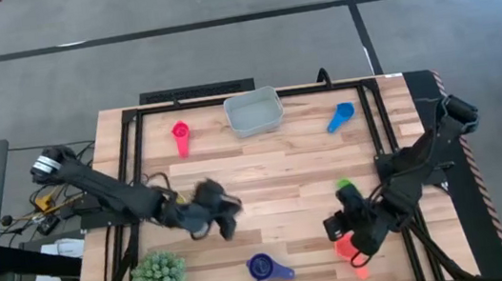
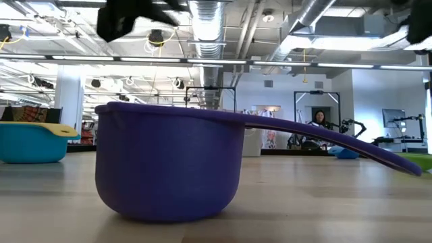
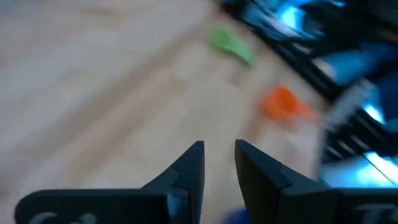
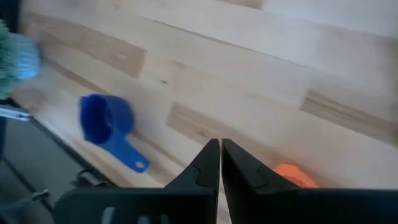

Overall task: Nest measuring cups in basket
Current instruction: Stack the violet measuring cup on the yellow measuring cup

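Observation:
The pale grey-blue basket (image 1: 253, 113) stands at the table's far middle. A red cup (image 1: 181, 138) lies to its left and a blue cup (image 1: 340, 116) to its right. The dark blue cup (image 1: 269, 268) (image 4: 109, 121) sits upright on its bowl near the near edge and fills the low view (image 2: 169, 165). A green cup (image 1: 344, 187) (image 3: 230, 45) and an orange cup (image 1: 349, 251) (image 4: 292, 174) lie at the near right. My left gripper (image 1: 221, 211) (image 3: 219, 149) hovers over the table's middle, open by a narrow gap, holding nothing. My right gripper (image 1: 344, 230) (image 4: 221, 144) is shut, just beside the orange cup.
A spiky green ball plant (image 1: 159, 275) stands at the near left corner. A black frame (image 1: 135, 135) runs along the table's edges. In the low view a teal bowl with a yellow rim (image 2: 30, 142) shows at the left. Bare wood lies between the basket and the near cups.

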Controlling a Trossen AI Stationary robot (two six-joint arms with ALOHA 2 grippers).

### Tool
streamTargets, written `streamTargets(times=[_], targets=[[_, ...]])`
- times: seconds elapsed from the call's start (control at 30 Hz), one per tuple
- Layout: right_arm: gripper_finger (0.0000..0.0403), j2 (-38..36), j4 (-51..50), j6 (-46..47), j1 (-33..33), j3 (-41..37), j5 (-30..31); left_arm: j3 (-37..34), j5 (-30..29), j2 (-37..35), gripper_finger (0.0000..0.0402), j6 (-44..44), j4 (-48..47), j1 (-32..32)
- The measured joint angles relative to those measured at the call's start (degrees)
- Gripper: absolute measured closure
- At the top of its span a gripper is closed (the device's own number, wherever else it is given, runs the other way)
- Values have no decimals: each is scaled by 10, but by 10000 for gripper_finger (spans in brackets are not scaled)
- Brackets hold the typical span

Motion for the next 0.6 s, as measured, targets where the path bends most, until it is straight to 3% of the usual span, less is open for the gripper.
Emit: streamTargets(times=[0.2,0.37,0.6], targets=[[357,0,-32,34,19,8,-38,14,32,77,324,-20,15,-32],[357,0,-74,37,35,37,-66,32,114,118,320,-15,13,-34],[356,-1,-271,70,67,159,-81,59,141,126,290,15,-15,-18]])
